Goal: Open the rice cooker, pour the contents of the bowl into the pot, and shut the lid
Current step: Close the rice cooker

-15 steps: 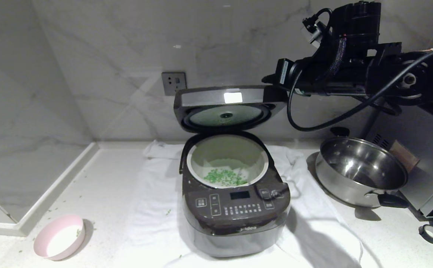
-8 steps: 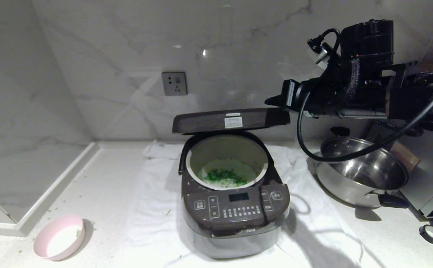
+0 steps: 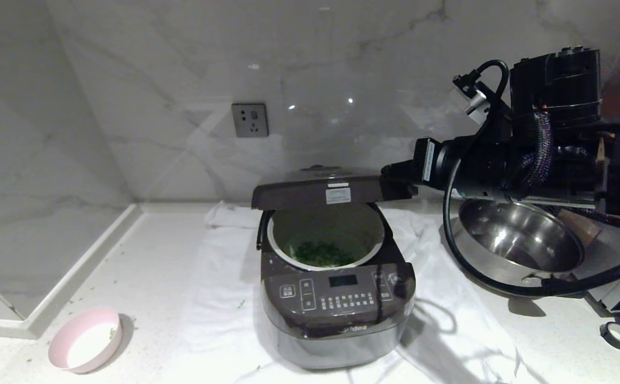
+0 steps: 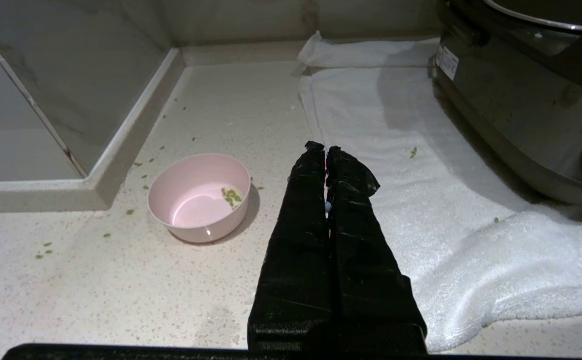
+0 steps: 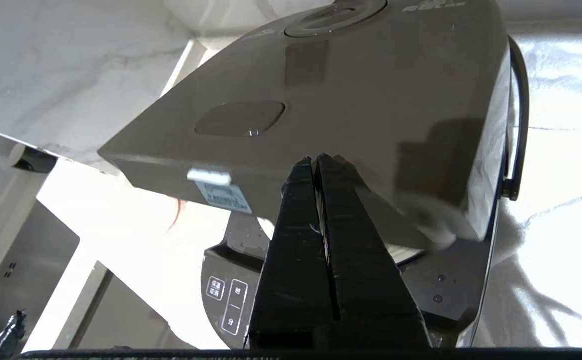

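The dark brown rice cooker [image 3: 336, 309] stands on a white towel in the middle of the counter. Its lid [image 3: 315, 189] hangs about half open, well clear of the pot [image 3: 331, 226]. Green contents [image 3: 323, 253] lie at the bottom of the pot. My right gripper [image 3: 395, 173] is shut, with its tips [image 5: 315, 159] resting on the top of the lid [image 5: 346, 90] at its right edge. The pink bowl [image 3: 83, 341] sits at the front left, upright, with only a few green bits in it [image 4: 198, 197]. Beside it my left gripper [image 4: 325, 147] is shut, well above the counter.
A steel pan [image 3: 520, 240] stands right of the cooker, under my right arm. The towel [image 3: 219, 298] spreads around the cooker. A raised ledge [image 3: 75, 272] borders the counter at the left. A wall socket [image 3: 249, 119] is behind. Green bits are scattered on the counter.
The lid has swung down from nearly upright to about half open. My right gripper has come down with it. The bowl and the left gripper have stayed put.
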You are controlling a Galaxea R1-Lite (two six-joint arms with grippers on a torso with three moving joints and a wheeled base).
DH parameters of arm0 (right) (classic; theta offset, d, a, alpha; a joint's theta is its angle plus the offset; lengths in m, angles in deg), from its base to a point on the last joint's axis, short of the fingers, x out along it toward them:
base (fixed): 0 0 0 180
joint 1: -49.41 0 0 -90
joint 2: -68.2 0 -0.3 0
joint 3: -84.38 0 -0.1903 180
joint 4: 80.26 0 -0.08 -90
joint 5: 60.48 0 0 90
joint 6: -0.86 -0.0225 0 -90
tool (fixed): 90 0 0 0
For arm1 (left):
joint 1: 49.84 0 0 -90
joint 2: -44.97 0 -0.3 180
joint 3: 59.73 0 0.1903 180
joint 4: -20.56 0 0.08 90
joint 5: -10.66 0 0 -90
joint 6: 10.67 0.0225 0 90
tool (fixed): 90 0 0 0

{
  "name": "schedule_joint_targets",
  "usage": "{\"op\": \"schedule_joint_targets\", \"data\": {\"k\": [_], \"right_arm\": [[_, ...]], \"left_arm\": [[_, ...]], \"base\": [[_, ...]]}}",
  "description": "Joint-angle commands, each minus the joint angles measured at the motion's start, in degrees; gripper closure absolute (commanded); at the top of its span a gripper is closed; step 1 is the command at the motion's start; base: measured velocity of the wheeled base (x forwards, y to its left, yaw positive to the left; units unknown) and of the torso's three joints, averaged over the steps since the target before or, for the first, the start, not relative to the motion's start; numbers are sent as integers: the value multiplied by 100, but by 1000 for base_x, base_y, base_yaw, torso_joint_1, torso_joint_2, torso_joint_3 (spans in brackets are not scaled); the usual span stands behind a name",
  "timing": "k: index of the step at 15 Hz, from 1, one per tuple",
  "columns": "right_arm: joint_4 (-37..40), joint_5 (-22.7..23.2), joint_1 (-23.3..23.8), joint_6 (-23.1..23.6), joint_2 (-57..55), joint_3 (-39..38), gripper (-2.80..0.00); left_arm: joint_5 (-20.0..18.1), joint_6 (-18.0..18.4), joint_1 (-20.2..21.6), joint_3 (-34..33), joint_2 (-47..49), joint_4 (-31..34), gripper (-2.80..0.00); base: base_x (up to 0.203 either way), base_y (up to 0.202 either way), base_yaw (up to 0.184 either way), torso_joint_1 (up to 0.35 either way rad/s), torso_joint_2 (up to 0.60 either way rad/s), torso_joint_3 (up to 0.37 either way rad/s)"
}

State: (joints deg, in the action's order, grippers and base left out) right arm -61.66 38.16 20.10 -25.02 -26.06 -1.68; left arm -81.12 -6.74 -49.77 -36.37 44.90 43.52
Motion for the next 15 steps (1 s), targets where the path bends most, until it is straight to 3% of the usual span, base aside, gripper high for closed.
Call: {"op": "schedule_joint_targets", "data": {"k": [1,8,15], "right_arm": [[-218,4,194,-20,108,-240,0],[-312,243,462,-114,118,-804,0],[-323,533,426,-312,127,-896,0]], "left_arm": [[3,2,1,-9,-10,-2,0],[-6,20,1,49,-10,-9,0],[-428,-7,1,906,182,554,0]], "base": [[0,0,0,0,0,0],[0,0,0,0,0,0],[0,0,0,0,0,0]]}}
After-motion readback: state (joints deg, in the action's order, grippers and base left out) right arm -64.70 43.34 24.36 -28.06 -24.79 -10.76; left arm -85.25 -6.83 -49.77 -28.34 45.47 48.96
